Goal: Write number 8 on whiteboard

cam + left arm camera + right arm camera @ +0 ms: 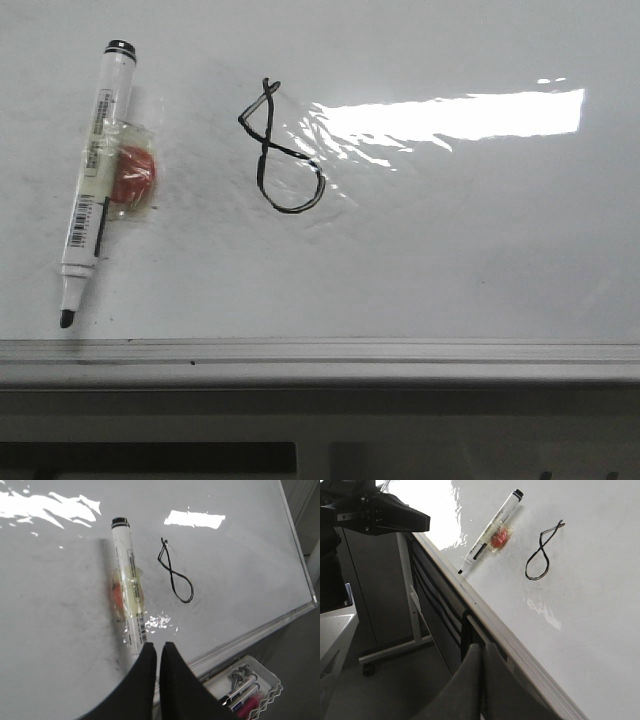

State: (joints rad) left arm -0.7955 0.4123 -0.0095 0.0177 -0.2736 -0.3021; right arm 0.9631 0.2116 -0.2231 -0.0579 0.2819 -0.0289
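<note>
Front view: the marker pen [96, 185] lies uncapped on the whiteboard [450, 260], left of the number 8 [282, 150], nib toward the near edge. It looks light, stiff and slick; the taped orange pad [135, 175] at mid-barrel seems the best hold.

Left wrist view: left gripper [157, 652] pinched together, empty, just off the pen's near end.

Right wrist view: right gripper [481, 652] together too, near the board's frame, well apart from the thin, slanted 8.

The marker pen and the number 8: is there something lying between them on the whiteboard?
No. In the front view, only bare whiteboard lies between the marker pen and the number 8.
</note>
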